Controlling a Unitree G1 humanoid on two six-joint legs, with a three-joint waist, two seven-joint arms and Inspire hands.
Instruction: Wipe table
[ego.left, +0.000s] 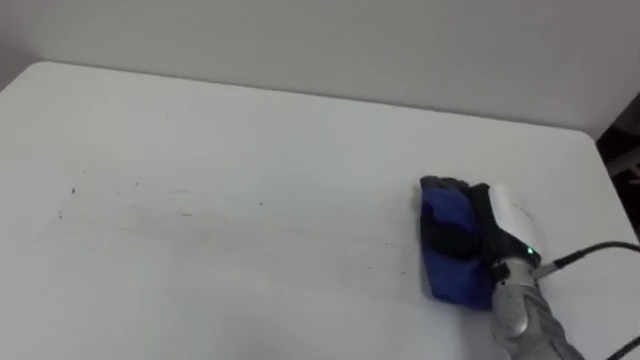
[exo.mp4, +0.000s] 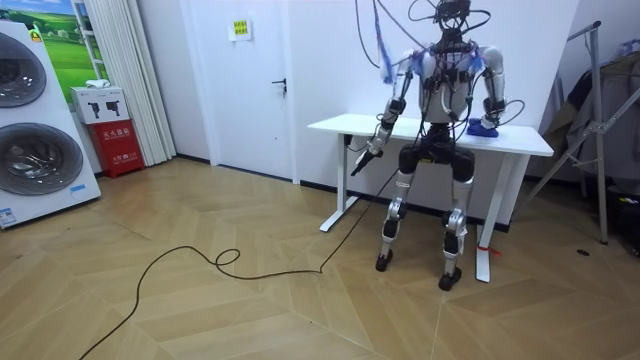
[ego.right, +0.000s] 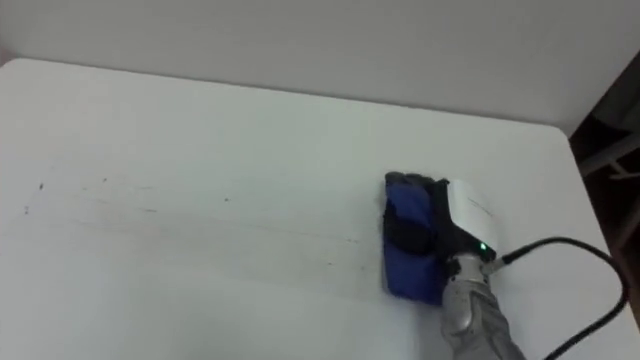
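Note:
A blue cloth (ego.left: 450, 245) lies on the white table (ego.left: 250, 130) toward its right end. My right hand (ego.left: 512, 215) rests on the cloth from the right. Its dark fingers (ego.left: 445, 186) reach over the cloth's far edge and the thumb lies across its middle, so the hand grips it. In the right eye view the same cloth (ego.right: 408, 245) and right hand (ego.right: 465, 215) sit near the table's right side. In the room view I stand at the table (exo.mp4: 340, 125), facing it. My right hand (exo.mp4: 487, 124) is on the top and my left hand (exo.mp4: 371, 152) hangs below the front edge.
Faint dark specks and streaks (ego.left: 75, 190) mark the left half of the table. A grey wall (ego.left: 320, 40) runs right behind its far edge. The right edge (ego.left: 610, 170) is close to my hand. Washing machines (exo.mp4: 35, 120) stand at the room view's left.

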